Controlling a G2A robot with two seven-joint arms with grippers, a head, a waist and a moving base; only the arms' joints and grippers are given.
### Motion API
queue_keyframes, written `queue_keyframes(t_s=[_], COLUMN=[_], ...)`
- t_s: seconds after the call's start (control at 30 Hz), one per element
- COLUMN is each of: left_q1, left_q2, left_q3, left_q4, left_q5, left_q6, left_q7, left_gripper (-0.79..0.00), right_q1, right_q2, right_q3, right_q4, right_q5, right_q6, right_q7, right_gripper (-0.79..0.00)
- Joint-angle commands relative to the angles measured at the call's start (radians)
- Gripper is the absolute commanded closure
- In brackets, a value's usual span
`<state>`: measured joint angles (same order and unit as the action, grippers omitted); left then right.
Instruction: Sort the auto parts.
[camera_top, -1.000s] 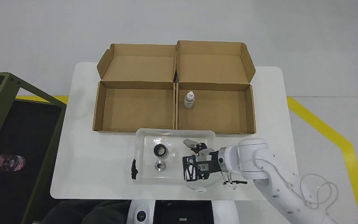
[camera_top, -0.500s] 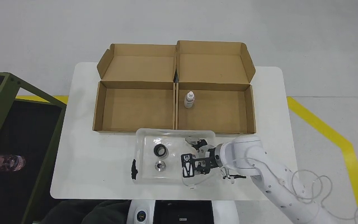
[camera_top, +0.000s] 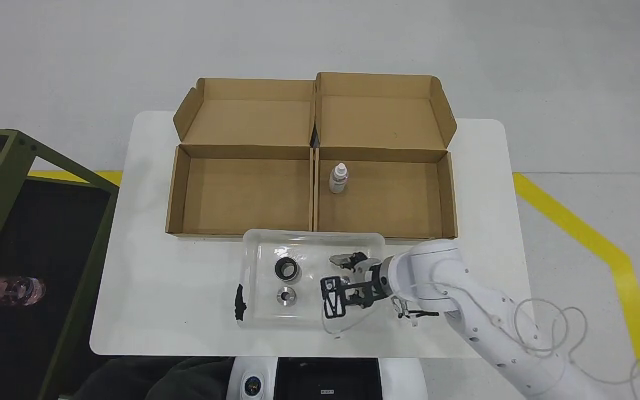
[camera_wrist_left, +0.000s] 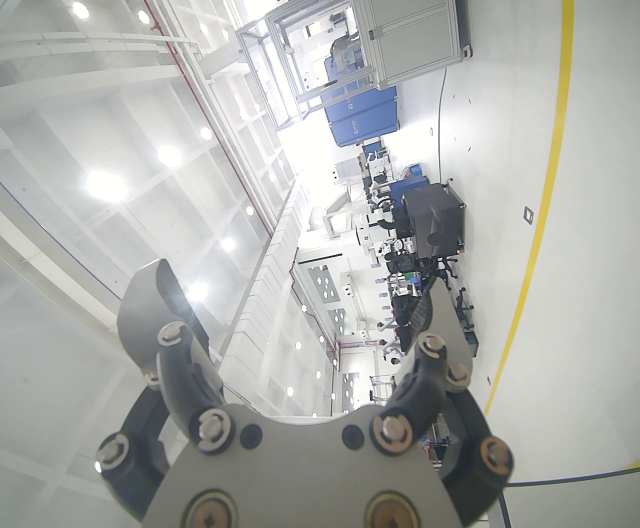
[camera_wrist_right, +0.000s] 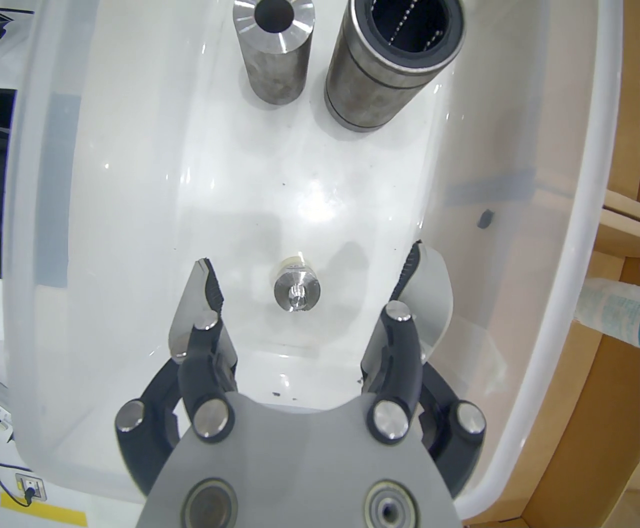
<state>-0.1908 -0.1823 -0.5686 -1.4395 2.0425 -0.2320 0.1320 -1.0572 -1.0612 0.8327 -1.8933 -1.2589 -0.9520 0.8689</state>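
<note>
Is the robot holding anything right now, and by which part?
Nothing. The right pincer is open inside the clear tub, straddling a small metal stud without touching it; the left pincer is open and empty.

1. A white desk (camera_top: 150, 280) carries the left box (camera_top: 245, 195) and the right box (camera_top: 400, 200), both open cardboard, touching side by side.
2. A clear tub (camera_top: 310, 235) sits just in front of them.
3. A small black piece (camera_top: 239, 300) lies at the tub's left edge.
</note>
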Motion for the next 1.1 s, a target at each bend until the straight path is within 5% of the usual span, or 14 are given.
queue_keyframes(t_s=[0.0,0.2,0.6,0.8,1.07], left_q1=[0.0,0.0,0.0,0.0,0.0], left_q2=[0.0,0.0,0.0,0.0,0.0], left_q3=[0.0,0.0,0.0,0.0,0.0], left_q4=[0.0,0.0,0.0,0.0,0.0], left_q5=[0.0,0.0,0.0,0.0,0.0], left_q6=[0.0,0.0,0.0,0.0,0.0], left_q7=[0.0,0.0,0.0,0.0,0.0], left_gripper=[-0.785,-0.785,-0.785,-0.785,-0.785], right_q1=[0.006,0.029,0.074,0.088,0.101], right_q2=[0.001,0.001,0.011,0.019,0.023], right_q3=[-0.011,-0.049,-0.097,-0.099,-0.079], right_q4=[0.003,0.009,0.031,0.039,0.017], right_q5=[-0.004,-0.016,-0.038,-0.008,0.026], right_q6=[0.002,0.004,0.011,0.004,0.013], right_q7=[0.001,0.003,0.011,0.003,-0.043], right_gripper=[-0.545,-0.397,-0.32,0.0,0.0])
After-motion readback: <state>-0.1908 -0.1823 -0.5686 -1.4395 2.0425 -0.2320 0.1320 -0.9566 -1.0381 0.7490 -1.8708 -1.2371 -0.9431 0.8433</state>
